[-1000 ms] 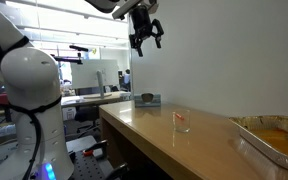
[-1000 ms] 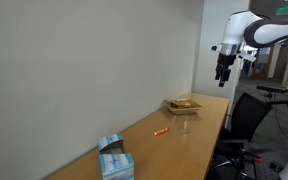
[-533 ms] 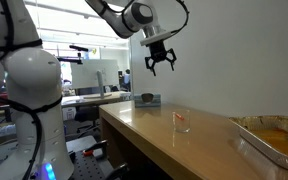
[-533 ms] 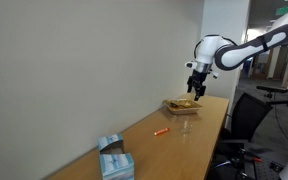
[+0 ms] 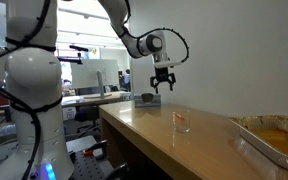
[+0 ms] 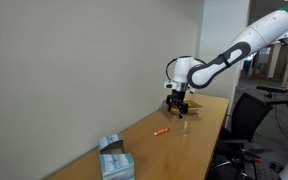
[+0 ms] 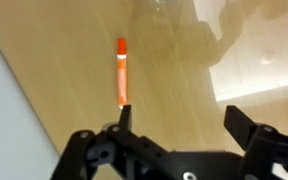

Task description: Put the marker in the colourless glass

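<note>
The marker [image 7: 121,70] is a short orange-red pen lying flat on the wooden table [image 7: 184,70]. It also shows in an exterior view [image 6: 160,132]. The colourless glass [image 5: 181,121] stands upright on the table, small and faint, with a reddish tint showing at it. My gripper [image 7: 182,118] is open and empty, hanging above the table with the marker just ahead of its left fingertip [image 7: 125,115]. The gripper shows in both exterior views [image 5: 163,83] [image 6: 178,103], well above the tabletop.
A metal tray [image 5: 269,135] with brownish contents sits at one end of the table and shows behind the gripper [image 6: 187,105]. A small blue-and-white box [image 5: 147,98] [image 6: 112,158] stands at the other end. A wall runs along the table's far side.
The arm has swung down from high above the table's edge. The gripper now hangs lower, over the table near the marker, still open.
</note>
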`<state>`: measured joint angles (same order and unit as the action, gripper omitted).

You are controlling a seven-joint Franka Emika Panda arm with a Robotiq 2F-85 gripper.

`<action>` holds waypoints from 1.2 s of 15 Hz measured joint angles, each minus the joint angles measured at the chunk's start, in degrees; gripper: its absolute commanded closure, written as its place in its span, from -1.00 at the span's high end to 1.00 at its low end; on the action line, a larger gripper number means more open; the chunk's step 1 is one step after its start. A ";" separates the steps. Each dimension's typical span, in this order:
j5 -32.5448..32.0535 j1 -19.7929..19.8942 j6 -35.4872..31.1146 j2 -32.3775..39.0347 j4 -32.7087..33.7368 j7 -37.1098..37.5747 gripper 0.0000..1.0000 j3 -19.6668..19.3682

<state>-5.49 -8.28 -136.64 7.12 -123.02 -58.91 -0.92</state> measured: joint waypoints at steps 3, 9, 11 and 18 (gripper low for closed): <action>-0.13 1.74 0.00 7.47 5.86 -2.60 1.00 2.81; -0.37 5.13 0.07 19.84 15.91 -2.79 0.79 5.84; -0.37 6.26 0.17 23.24 18.34 -2.79 0.77 6.67; -0.39 7.71 1.29 30.72 24.68 -2.63 -0.32 7.66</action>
<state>-5.87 -0.57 -135.35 37.83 -98.34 -61.54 6.75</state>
